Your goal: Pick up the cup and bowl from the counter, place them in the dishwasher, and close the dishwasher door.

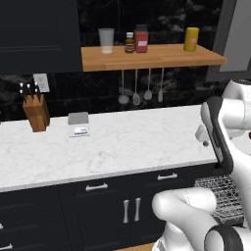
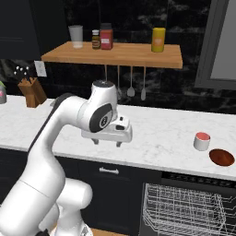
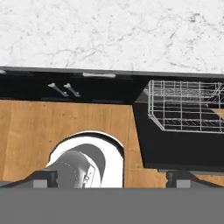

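Pincer point(image 2: 107, 142) hangs over front part of white marble tabletop point(image 2: 156, 138), fingers pointing down, jaws spread wide, nothing between them. In hand view, two dark fingertips point(image 3: 43, 178) sit far apart at bottom, looking down past tabletop edge at wooden floor point(image 3: 65, 120).

Cup point(image 2: 202, 141), white with pink-red inside, stands upright on tabletop far to arm's right, well apart from pincer. Dark red-brown bowl point(image 2: 221, 157) lies just beside cup, nearer tabletop's front edge, not touching it as far as visible.

Dishwasher point(image 2: 184, 207) open below that spot: grey wire rack point(image 2: 189, 205) pulled out, empty of dishes in visible part. Black dishwasher door point(image 3: 175, 148) folded down flat under rack in hand view. Rack corner point(image 1: 218, 193) also peeks out behind white arm in left base view.

Background: wooden shelf point(image 2: 115, 54) on dark wall with translucent tumbler point(image 2: 76, 36), small brown bottle point(image 2: 96, 39), red jar point(image 2: 106, 37), yellow canister point(image 2: 158, 40); utensils point(image 2: 131, 85) hanging below. Knife block point(image 1: 37, 112) at tabletop's left, small grey scale-like item point(image 1: 78, 123) near it. Dark cabinets with silver handles point(image 1: 96, 187) under tabletop.
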